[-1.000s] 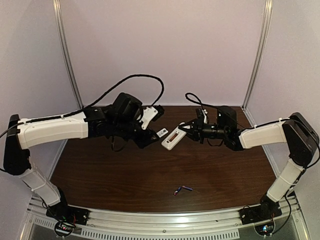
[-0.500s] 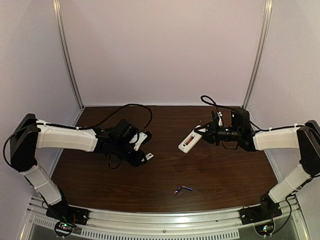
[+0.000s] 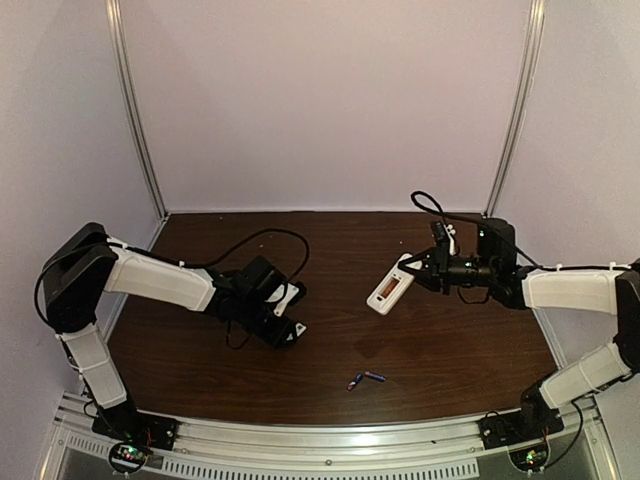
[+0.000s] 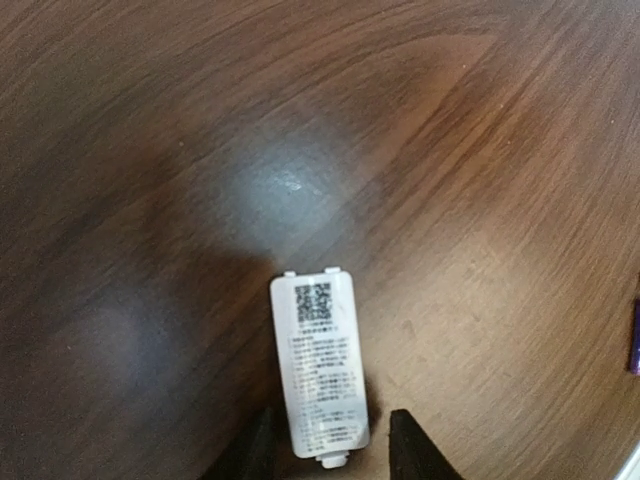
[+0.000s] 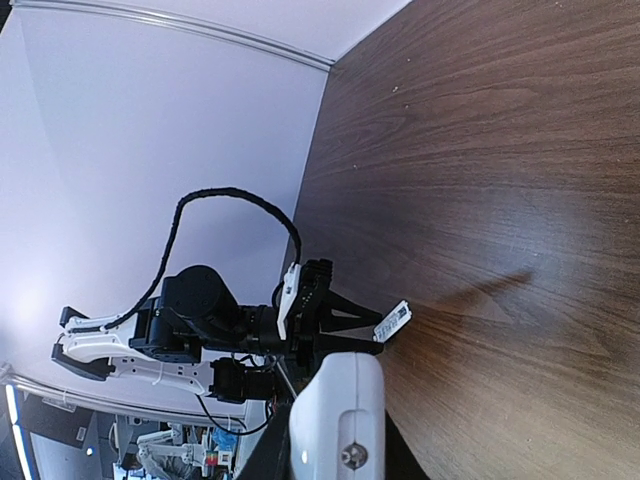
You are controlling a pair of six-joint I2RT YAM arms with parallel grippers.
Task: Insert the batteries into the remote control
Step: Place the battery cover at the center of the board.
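The right tool point(image 3: 414, 272) grips one end of the slim white plastic remote control point(image 3: 390, 289), reddish compartment up, above the dark wooden surface point(image 3: 440, 350); the left tool point(image 4: 335, 445) stands open astride a small white cover point(image 4: 318, 365). The two tiny bluish-purple cylindrical batteries point(image 3: 365, 379) lie together near the front edge. They are probably light, smooth and prone to roll, and best pinched mid-barrel.

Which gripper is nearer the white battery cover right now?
Left. The left gripper straddles the battery cover low over the table; the right gripper is across the table, holding the remote control.
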